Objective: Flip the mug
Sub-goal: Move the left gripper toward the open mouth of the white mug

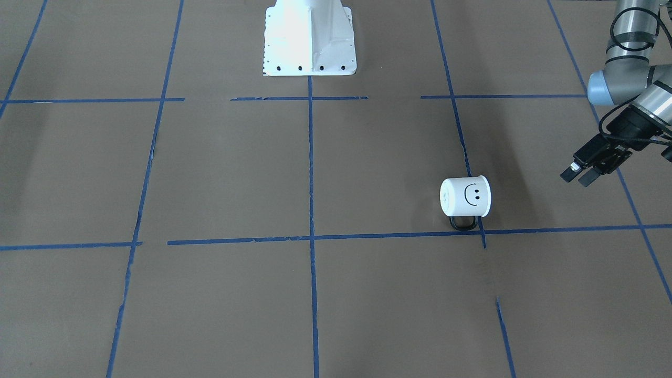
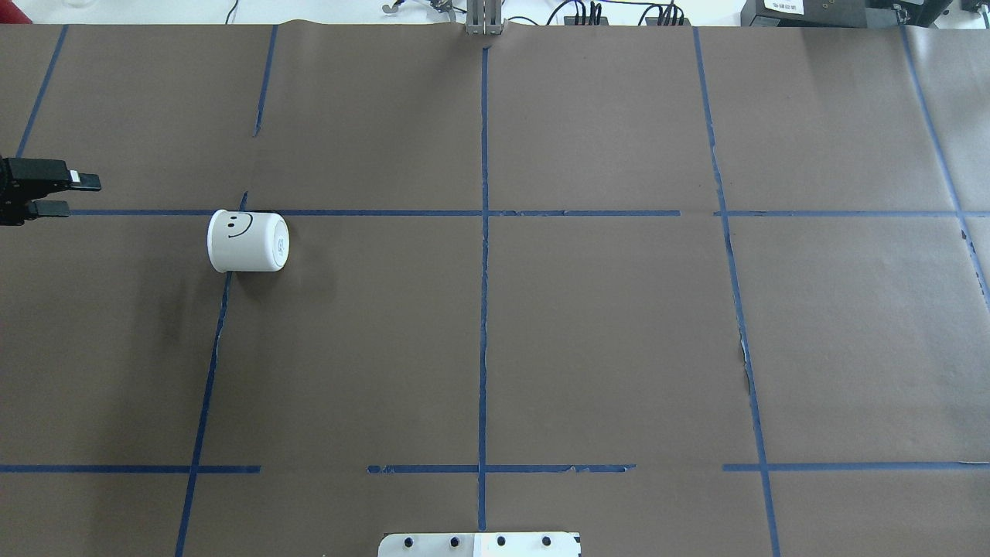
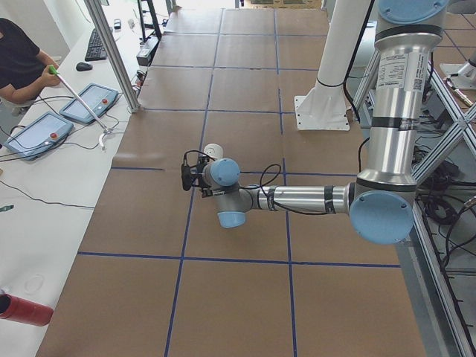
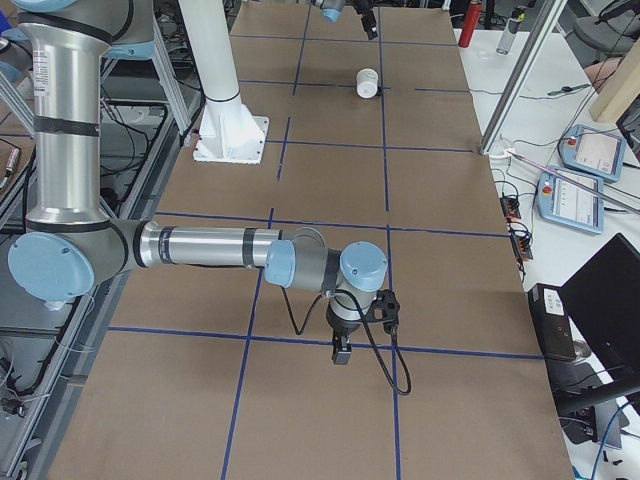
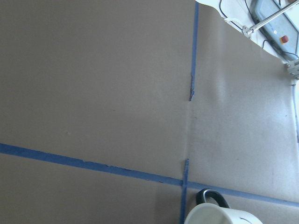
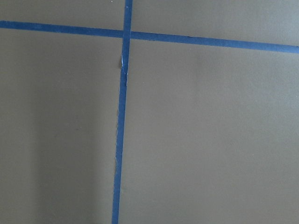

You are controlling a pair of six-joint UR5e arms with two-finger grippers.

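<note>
Right tool [image 4: 342, 352] only turns up in the right-side view, hanging off the near arm over the desk [image 1: 210, 173]. From there I can't tell if it's released or clenched. Its own wrist cam just gets brown paper and blue tape lines [image 6: 122, 116], no fingers in shot.

Left tool [image 1: 577, 176] is cut off at the frame edge in the overhead view. Front and overhead both show a clear gap between its two fingers though, so it's released and holding nothing.

The mug [image 1: 465, 196] lies on its side on the robot's left half of the desk, right by a tape crossing, smiley facing up. Front view shows the black handle [image 1: 464, 223] sticking out toward the operators' side, while overhead hides it behind the body. In the left-side view the near arm's wrist covers part of the mug. The left wrist cam only catches a sliver of white body plus handle at its bottom edge.

The mug's flat end with a faint mark points away from the left tool. That tool sits apart from the mug, not touching, out toward the desk's left end.
</note>
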